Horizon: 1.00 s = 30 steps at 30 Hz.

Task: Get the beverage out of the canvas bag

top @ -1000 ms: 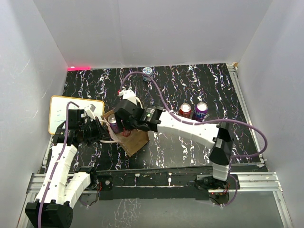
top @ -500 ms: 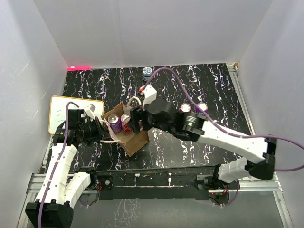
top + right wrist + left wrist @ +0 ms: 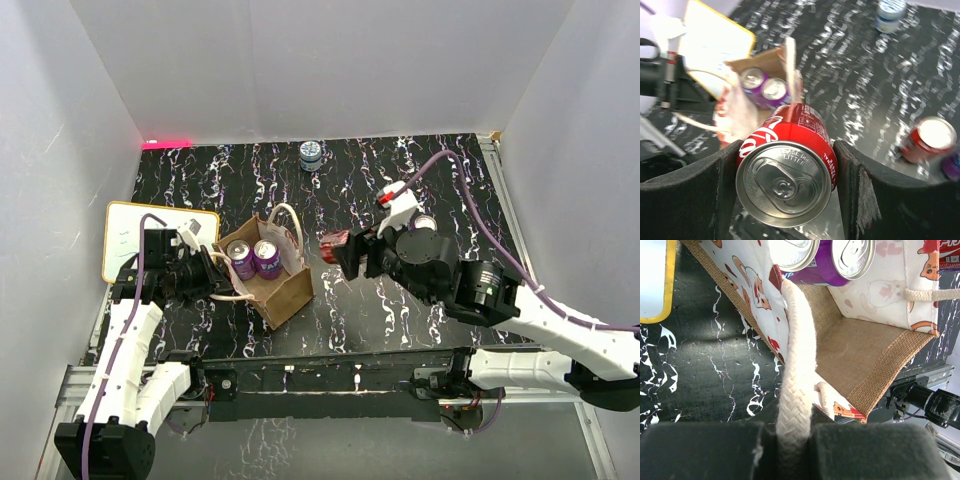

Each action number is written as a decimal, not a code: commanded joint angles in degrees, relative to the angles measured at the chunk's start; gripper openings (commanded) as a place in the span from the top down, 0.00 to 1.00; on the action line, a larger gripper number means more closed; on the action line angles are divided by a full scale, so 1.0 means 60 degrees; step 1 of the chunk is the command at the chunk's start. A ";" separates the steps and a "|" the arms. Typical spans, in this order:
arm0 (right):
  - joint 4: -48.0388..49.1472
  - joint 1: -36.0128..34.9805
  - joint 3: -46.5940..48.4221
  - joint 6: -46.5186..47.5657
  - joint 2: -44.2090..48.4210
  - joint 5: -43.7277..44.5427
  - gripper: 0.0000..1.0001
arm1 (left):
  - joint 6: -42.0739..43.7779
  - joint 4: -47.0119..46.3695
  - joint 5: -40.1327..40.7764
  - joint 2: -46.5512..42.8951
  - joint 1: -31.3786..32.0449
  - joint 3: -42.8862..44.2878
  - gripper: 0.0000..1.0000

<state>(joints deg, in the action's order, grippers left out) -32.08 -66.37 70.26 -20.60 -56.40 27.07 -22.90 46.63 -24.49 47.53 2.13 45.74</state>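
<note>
The red cola can (image 3: pixel 787 175) lies sideways in the air, pinched by the right claw (image 3: pixel 342 248), at 3 o'clock from the canvas bag (image 3: pixel 288 292). Two purple cans (image 3: pixel 242 260) stand inside the bag. At its 9 o'clock, the left claw (image 3: pixel 792 440) is clamped on a rope handle (image 3: pixel 799 355).

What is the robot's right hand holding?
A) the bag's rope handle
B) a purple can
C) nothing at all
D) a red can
D: the right hand is closed around a red can, whose silver top faces the wrist camera.
</note>
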 commanded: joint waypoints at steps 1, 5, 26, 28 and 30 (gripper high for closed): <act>-0.0725 0.0002 -0.0331 -0.0840 0.0647 0.2180 0.93 | 0.0084 0.0036 -0.0076 0.0029 -0.0182 -0.0036 1.00; -0.1617 0.0016 -0.0307 -0.1322 0.0529 0.3345 0.93 | 0.0081 0.0075 -0.0036 0.0053 -0.0273 -0.0039 1.00; -0.0323 0.8056 0.1946 0.2007 -0.2407 0.0533 0.93 | -0.0042 0.0169 0.0209 0.0256 -0.0518 -0.0101 1.00; -0.0323 0.9461 0.1818 0.2039 -0.2535 -0.0164 0.93 | -0.0065 0.0168 0.0242 0.0236 -0.0545 -0.0091 1.00; -0.0323 1.0556 0.1592 0.1995 -0.2687 -0.0785 0.93 | -0.0066 0.0171 0.0237 0.0271 -0.0549 -0.0090 1.00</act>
<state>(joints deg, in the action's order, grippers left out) -40.10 -14.26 77.28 -10.39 -72.62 29.12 -23.14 46.74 -23.68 49.65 -0.64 45.71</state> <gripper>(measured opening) 0.688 0.007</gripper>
